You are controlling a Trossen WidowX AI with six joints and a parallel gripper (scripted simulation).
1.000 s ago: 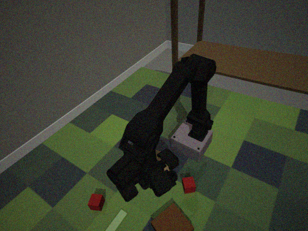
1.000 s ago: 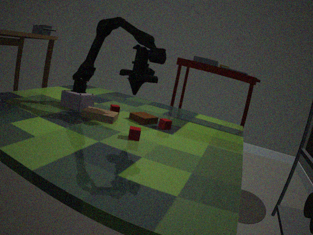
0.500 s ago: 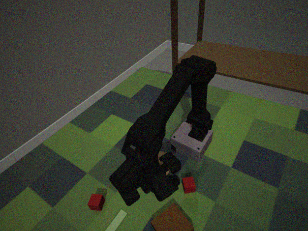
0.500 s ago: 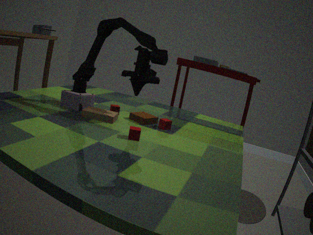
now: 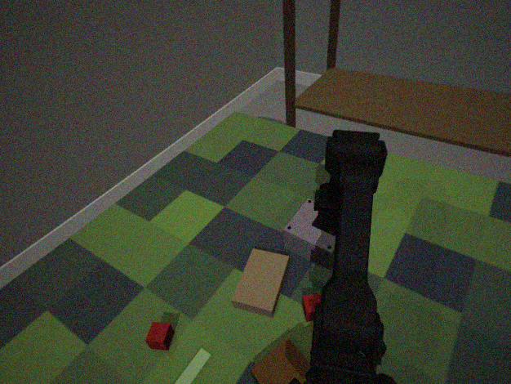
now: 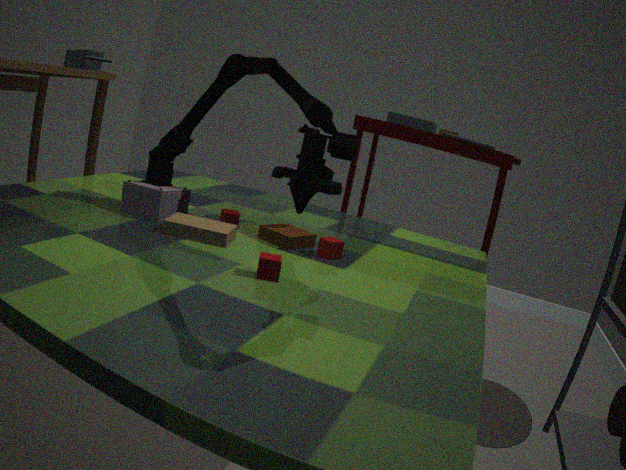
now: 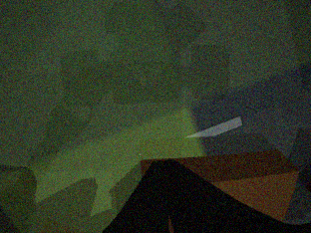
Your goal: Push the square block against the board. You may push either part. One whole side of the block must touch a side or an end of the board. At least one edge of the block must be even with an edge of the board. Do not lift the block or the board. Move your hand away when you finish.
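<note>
The square brown block [image 5: 273, 364] [image 6: 286, 235] [image 7: 261, 191] lies flat on the checkered surface. In the wrist view it is at the lower right, partly behind the fingers. The tan rectangular board [image 5: 262, 281] [image 6: 198, 229] lies flat near the arm's pale base. A gap separates block and board, and they are turned at different angles. My gripper [image 6: 300, 209] [image 7: 163, 170] is shut and empty, pointing down above the level of the block, clear of block and board. In the top view the arm hides the area right of the block, and the fingertips cannot be made out.
A red cube [image 5: 160, 336] [image 6: 269, 267] stands apart on the near side. Another red cube [image 5: 311, 306] [image 6: 230, 217] is near the base, and a third [image 6: 330, 248] is close beside the brown block. A pale strip [image 5: 193, 366] [image 7: 219, 129] lies on the surface.
</note>
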